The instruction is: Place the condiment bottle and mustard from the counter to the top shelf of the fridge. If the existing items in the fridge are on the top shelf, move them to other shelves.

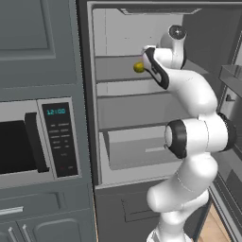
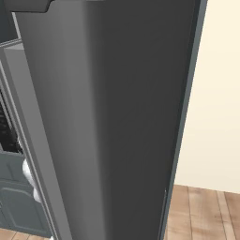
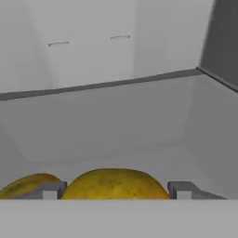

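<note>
Hand view, left to right: one small round yellow lemon-like fruit (image 3: 25, 186) at the edge; beside it a second yellow fruit (image 3: 115, 184) sits between the two-finger gripper (image 3: 115, 189) tips — jaws closed on its sides; both lie on the fridge's flat grey top shelf (image 3: 116, 121).

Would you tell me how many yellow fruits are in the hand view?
2. One fruit sits between the gripper fingertips; the other fruit lies just left of it, partly hidden. More could be hidden below.
</note>
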